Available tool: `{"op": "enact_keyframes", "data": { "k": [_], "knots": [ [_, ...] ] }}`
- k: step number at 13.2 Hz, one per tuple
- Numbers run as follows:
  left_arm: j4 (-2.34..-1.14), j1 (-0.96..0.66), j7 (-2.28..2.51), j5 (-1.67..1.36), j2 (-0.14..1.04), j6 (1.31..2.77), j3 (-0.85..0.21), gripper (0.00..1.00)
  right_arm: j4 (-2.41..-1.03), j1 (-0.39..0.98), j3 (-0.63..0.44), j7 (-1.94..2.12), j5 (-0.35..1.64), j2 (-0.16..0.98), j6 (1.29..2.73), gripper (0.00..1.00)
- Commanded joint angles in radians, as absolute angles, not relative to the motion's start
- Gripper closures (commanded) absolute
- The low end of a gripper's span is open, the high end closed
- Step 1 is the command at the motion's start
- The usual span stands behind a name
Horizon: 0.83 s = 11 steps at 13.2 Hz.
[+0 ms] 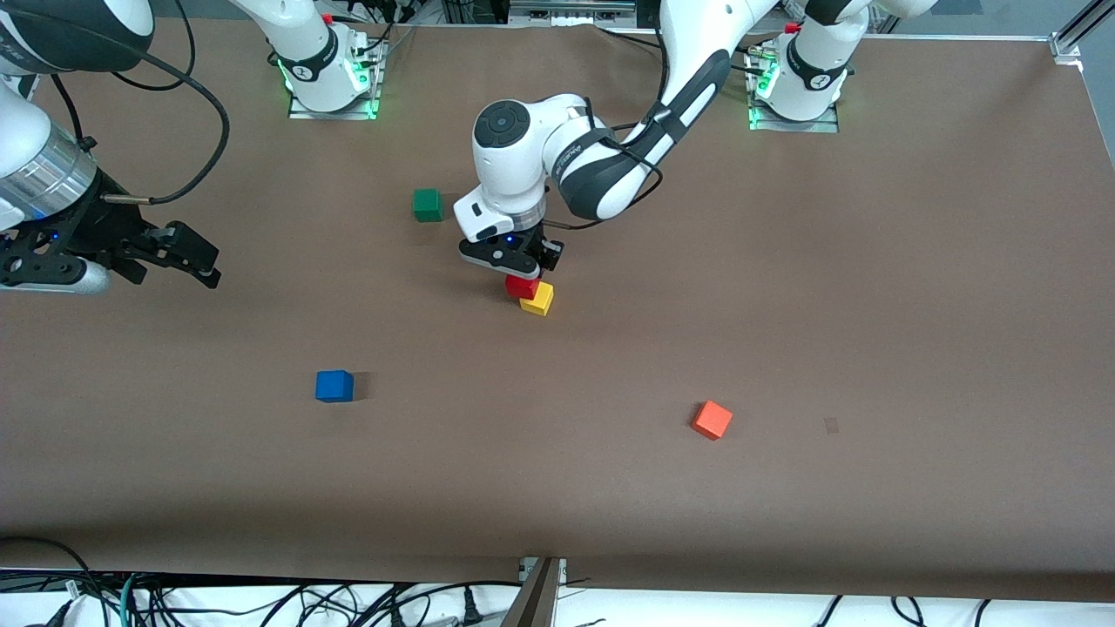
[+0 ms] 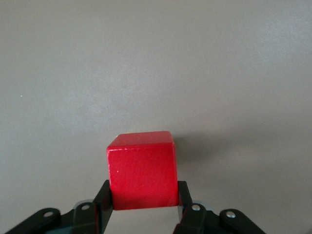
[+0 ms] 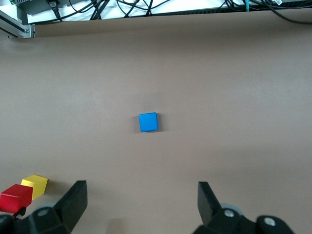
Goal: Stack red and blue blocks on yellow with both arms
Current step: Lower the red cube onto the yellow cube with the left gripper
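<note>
Jaws of the left gripper (image 1: 523, 272) pinch the red block (image 1: 521, 286) just over the yellow block (image 1: 537, 299); whether they touch is hard to tell. Right gripper (image 1: 196, 261) waits with jaws wide, up over the bench (image 1: 871, 348), and the blue block (image 1: 334, 386) sits below it.

Left gripper (image 1: 525, 266) sits mid-table, fingers clamped on the red cube (image 1: 522, 286), which is right over the yellow cube (image 1: 537, 299) and overlapping its top. Green cube (image 1: 427, 205) lies near that gripper, toward the bases. Right gripper (image 1: 196, 257) hangs fingers spread at the right arm's end, the blue cube (image 1: 334, 386) well apart from it. Orange cube (image 1: 712, 420) lies well apart from both grippers.
</note>
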<state>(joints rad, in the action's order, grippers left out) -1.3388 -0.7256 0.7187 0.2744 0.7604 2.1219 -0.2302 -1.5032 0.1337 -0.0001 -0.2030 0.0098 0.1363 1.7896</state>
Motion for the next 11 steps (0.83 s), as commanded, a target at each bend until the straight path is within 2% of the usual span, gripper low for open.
{"op": "enact_keyframes", "data": {
  "k": [1,11],
  "knots": [
    [-1.331,-0.724,0.690,0.296,0.775,2.115,-0.227,1.00,-1.489,0.130,0.002,-0.201,0.015,0.140,1.789,0.00],
    [-1.348,-0.715,0.629,0.262,0.791,2.098,-0.232,0.97,-1.489,0.133,0.002,-0.201,0.015,0.140,1.787,0.00]
  ]
}}
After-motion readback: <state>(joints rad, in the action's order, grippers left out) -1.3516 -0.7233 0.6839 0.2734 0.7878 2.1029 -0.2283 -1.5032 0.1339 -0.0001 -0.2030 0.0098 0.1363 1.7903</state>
